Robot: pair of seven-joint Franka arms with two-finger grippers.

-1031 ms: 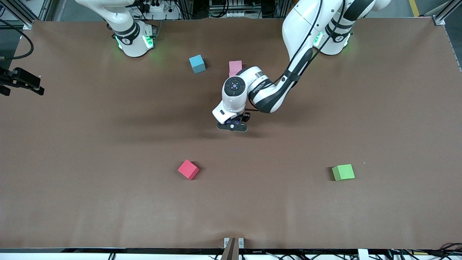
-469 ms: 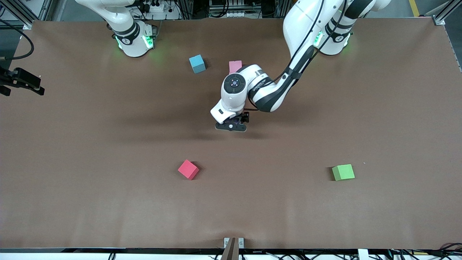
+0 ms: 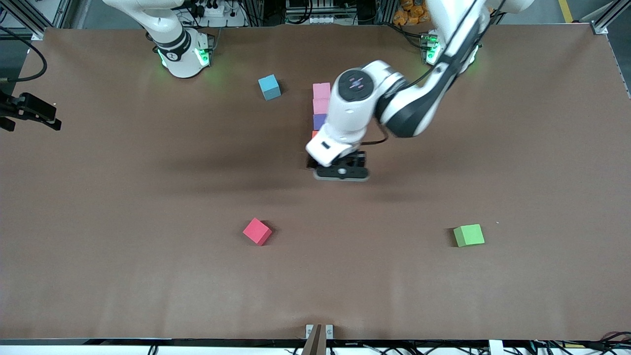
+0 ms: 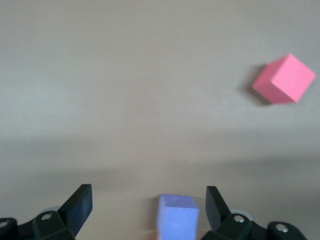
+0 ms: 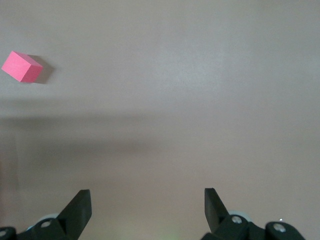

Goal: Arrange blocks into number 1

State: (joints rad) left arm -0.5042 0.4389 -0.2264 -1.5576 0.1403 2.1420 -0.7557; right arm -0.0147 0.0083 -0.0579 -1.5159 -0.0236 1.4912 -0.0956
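Note:
A column of blocks runs down the table's middle: a light pink block [image 3: 321, 90], a second pink block [image 3: 321, 105], a purple block [image 3: 320, 121] and a sliver of the orange block [image 3: 314, 133]. The left arm's hand hides the column's nearer end. My left gripper [image 3: 341, 172] hangs over that end. In the left wrist view, the left gripper [image 4: 147, 192] is open, with the second purple block [image 4: 177, 216] on the table below, touching neither finger. My right gripper [image 5: 147, 195] is open over bare table; the front view shows it at the left edge.
A light blue cube [image 3: 269, 87] sits beside the column toward the right arm's end. A red cube [image 3: 257, 231] and a green cube [image 3: 468, 235] lie nearer the front camera. My right gripper [image 3: 27, 111] juts in at the right arm's end.
My left gripper has risen and shifted toward the left arm's end, leaving the purple block on the table. The column's pink, purple and orange blocks are now uncovered.

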